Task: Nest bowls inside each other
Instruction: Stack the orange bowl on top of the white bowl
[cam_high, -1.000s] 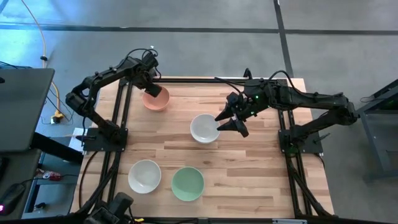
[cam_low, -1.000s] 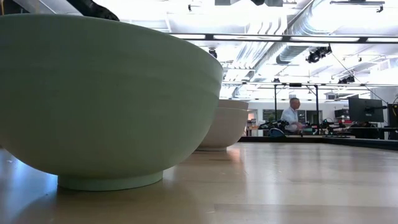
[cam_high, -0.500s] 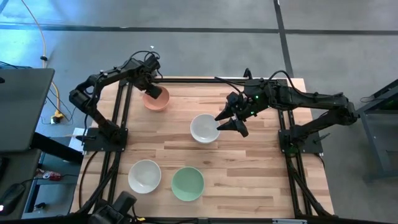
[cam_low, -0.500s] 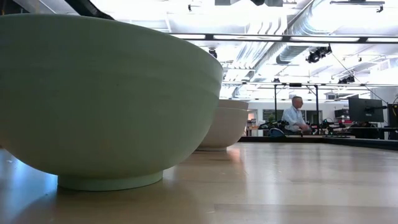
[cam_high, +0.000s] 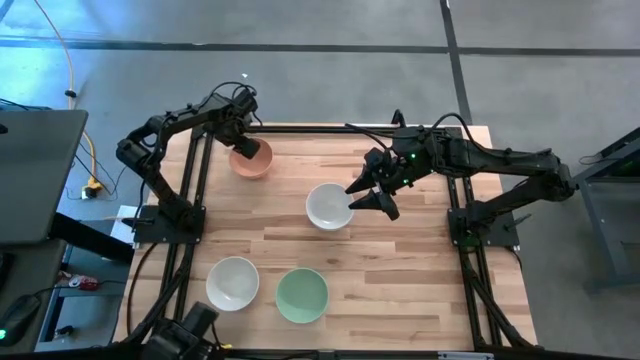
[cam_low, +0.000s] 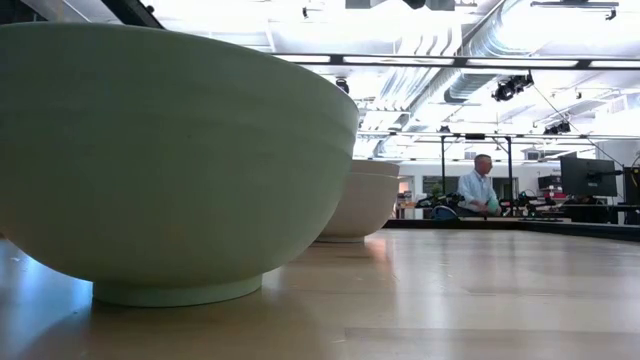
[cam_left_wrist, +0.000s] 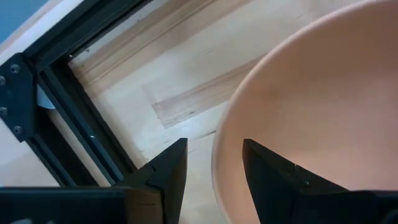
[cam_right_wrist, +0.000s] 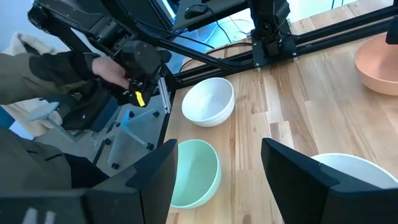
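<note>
The salmon-orange bowl (cam_high: 252, 160) stands on its base near the table's far-left corner. My left gripper (cam_high: 243, 146) is open at its far-left rim; in the left wrist view my left gripper (cam_left_wrist: 214, 171) has one finger inside the salmon-orange bowl (cam_left_wrist: 311, 106) and one outside. A white bowl (cam_high: 327, 206) stands mid-table, and my right gripper (cam_high: 367, 197) hovers open just right of it. Another white bowl (cam_high: 232, 282) and the mint green bowl (cam_high: 301, 295) stand near the near edge. No other bowl shows. My left gripper stands over the salmon-orange bowl's rim (cam_left_wrist: 219, 149) from above, one finger (cam_left_wrist: 267, 171) inside the bowl and one finger (cam_left_wrist: 168, 171) outside. I cannot tell whether either finger touches the wall. The bowl rests on the table.
Black frame rails (cam_high: 196, 170) run along the table's left and right sides. Bare wood lies between the bowls. A person's hands (cam_right_wrist: 109, 71) show at the near-left corner in the right wrist view, and another person (cam_low: 480, 188) stands far off in the room.
My left arm's elbow has shifted slightly to the right while its gripper stays at the salmon-orange bowl. The bowls have not moved.
</note>
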